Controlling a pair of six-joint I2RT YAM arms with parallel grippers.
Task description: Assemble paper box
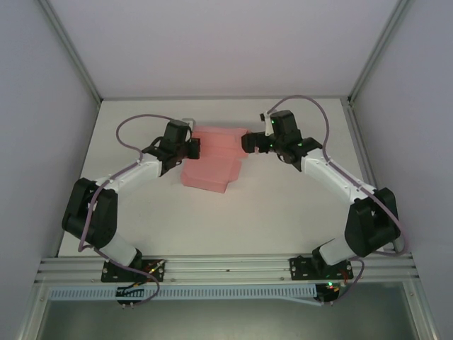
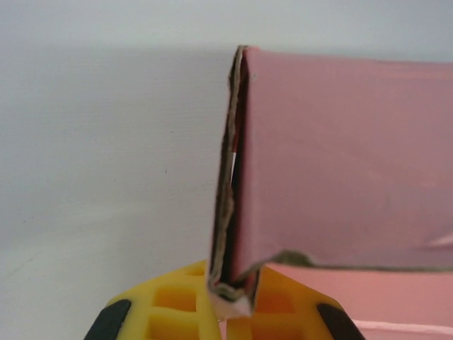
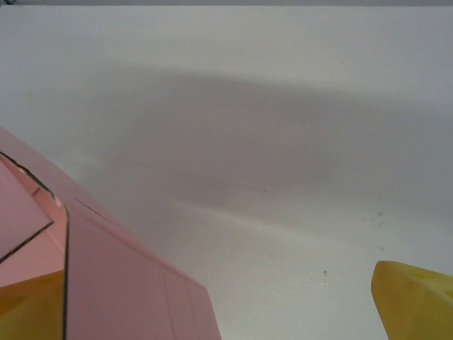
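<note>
Left end effector (image 2: 230, 312) clamped on folded edge of paper box (image 1: 212, 166), at its 9 o'clock. Right end effector (image 1: 249, 142) spread wide at its 2 o'clock.

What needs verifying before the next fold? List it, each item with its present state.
1. Left gripper shut on the raised folded edge of the paper box: ok.
2. Right gripper open, fingers spread wide: ok.
3. Right gripper touching the paper box: cannot tell; the pink sheet passes in front of one finger.
4. Paper box fully formed: not ok; part lies flat on the table.
5. Grippers on opposite sides of the paper box: ok.
</note>
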